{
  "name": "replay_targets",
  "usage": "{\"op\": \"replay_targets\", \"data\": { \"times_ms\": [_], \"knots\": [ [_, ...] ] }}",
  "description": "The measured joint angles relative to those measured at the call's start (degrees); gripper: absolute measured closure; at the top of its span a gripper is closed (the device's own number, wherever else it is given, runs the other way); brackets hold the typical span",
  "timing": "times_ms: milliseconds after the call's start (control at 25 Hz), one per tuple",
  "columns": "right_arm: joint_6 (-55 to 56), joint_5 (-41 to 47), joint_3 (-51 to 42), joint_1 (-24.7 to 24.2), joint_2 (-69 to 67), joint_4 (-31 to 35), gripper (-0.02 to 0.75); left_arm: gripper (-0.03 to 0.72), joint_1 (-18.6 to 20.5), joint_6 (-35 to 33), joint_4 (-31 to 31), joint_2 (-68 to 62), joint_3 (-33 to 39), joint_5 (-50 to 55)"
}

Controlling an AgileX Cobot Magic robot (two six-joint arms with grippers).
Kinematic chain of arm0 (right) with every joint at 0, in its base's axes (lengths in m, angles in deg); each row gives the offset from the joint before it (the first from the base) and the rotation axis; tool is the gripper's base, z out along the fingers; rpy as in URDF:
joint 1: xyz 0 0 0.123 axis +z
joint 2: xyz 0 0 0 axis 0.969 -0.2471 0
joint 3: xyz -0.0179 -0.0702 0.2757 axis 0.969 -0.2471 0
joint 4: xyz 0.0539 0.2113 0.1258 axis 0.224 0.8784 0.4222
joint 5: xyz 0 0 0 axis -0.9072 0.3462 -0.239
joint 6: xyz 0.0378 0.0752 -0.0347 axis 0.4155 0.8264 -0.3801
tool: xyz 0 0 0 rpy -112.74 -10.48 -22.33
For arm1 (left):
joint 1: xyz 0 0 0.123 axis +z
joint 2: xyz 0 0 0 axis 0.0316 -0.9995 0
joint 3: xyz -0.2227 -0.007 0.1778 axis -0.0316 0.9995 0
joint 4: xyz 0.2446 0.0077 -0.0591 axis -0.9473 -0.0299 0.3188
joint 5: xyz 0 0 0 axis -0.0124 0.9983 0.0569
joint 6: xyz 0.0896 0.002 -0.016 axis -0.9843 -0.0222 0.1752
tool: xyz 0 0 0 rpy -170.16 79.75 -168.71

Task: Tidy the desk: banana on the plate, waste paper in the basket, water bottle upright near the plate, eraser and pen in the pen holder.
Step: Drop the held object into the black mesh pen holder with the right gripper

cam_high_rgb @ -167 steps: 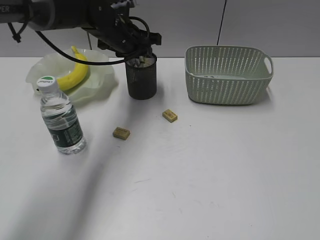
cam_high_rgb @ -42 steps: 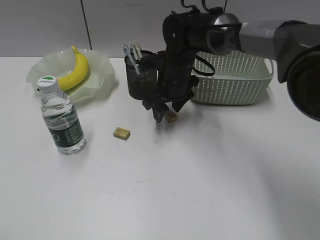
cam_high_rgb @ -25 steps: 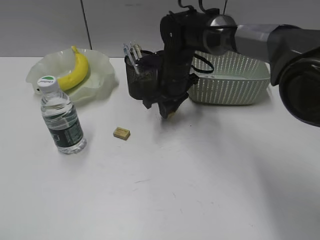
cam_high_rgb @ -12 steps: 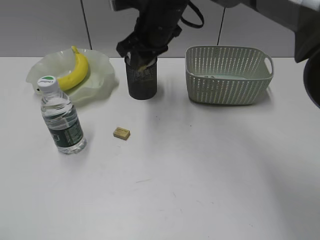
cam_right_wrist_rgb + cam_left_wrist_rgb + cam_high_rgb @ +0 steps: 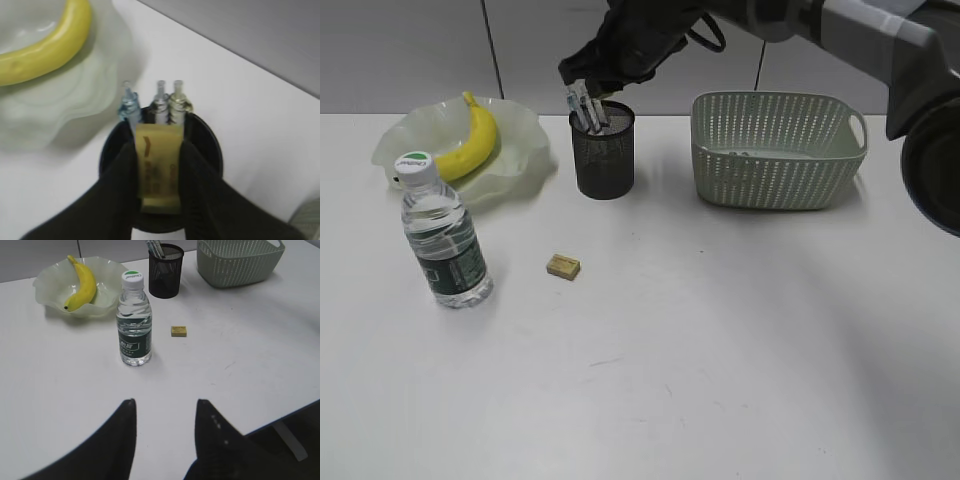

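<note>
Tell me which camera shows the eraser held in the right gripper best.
The right wrist view: the held eraser fills the middle, clamped between the right gripper fingers right above the pen holder. In the exterior view the arm hides it over the pen holder. The left wrist view shows only the other eraser lying on the desk.

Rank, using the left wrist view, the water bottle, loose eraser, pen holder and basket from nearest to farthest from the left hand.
From the left hand:
1. Water bottle, straight ahead.
2. Loose eraser, ahead, slightly right.
3. Pen holder, behind the eraser.
4. Basket, far right corner.
</note>
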State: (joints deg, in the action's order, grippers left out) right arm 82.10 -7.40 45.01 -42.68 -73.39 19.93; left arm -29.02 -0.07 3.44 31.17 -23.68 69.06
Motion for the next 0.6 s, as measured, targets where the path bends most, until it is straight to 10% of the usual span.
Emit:
{"op": "replay_targets", "data": {
  "times_ms": [280, 600],
  "knots": [
    [0.4, -0.4, 0.0, -0.1, -2.0, -1.1, 0.506, 0.393, 0.0, 0.0, 0.0, 0.0, 0.0, 0.0],
    [0.7, -0.3, 0.0, -0.1, -1.8, -1.0, 0.225, 0.393, 0.0, 0.0, 0.0, 0.0, 0.0, 0.0]
  ]
}}
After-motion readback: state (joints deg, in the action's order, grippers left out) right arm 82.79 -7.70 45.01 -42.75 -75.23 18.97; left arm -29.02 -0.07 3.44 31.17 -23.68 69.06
